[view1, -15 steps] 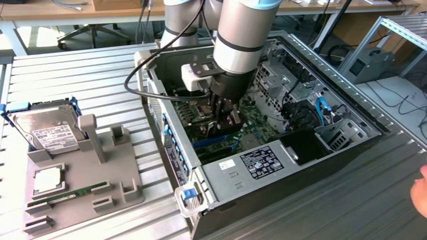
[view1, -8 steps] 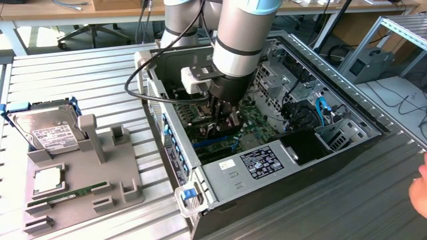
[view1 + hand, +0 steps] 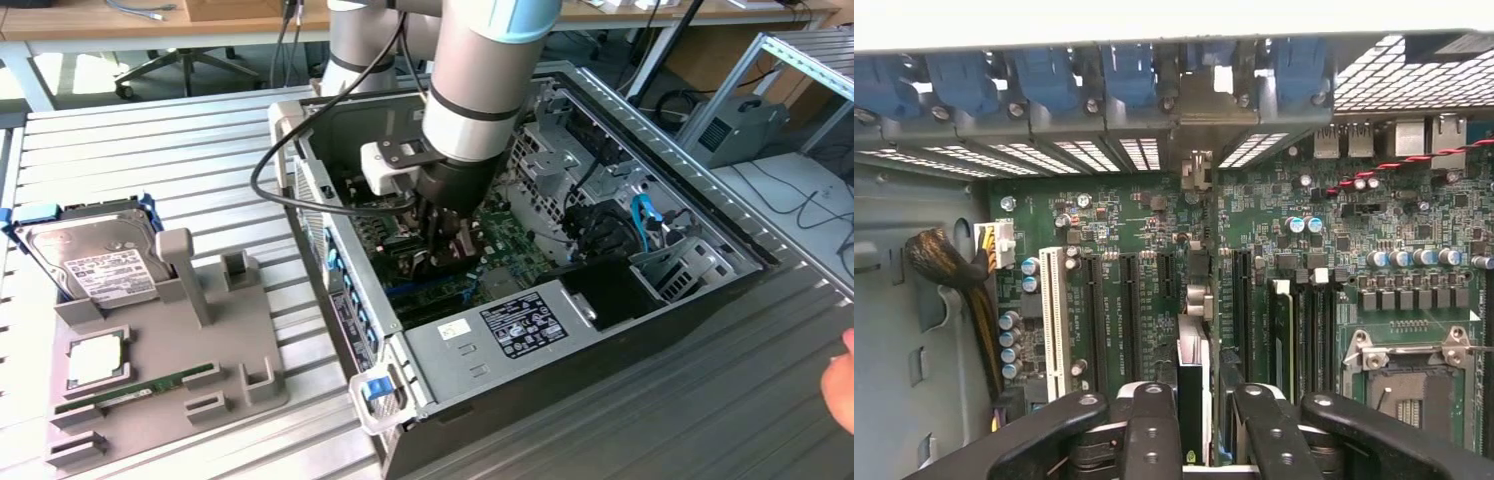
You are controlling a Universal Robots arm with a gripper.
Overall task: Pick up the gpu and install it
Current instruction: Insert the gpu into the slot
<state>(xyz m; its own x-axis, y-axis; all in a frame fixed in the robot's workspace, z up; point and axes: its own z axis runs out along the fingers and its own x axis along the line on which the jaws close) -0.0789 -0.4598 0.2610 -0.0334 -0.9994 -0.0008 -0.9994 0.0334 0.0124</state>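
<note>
The gpu [image 3: 1192,352] shows edge-on in the wrist view, a thin card standing upright between the two black fingers [image 3: 1154,425]. My gripper [image 3: 1204,400] is shut on it. The card lies in line with the dark expansion slots of the green motherboard [image 3: 1134,230], and its far end reaches toward the rear bracket openings [image 3: 1197,170]. I cannot tell whether it is seated in a slot. In the exterior view my gripper [image 3: 447,250] reaches straight down into the open computer case [image 3: 534,330], with the dark gpu [image 3: 438,265] at its tip just above the board.
A grey fixture [image 3: 200,350] at the exterior view's left carries a hard drive [image 3: 94,258], a square chip [image 3: 96,360] and a green memory stick [image 3: 134,388]. A hand [image 3: 841,385] shows at the right edge. Cables [image 3: 954,270], drive cages [image 3: 587,150] and case walls crowd the gripper.
</note>
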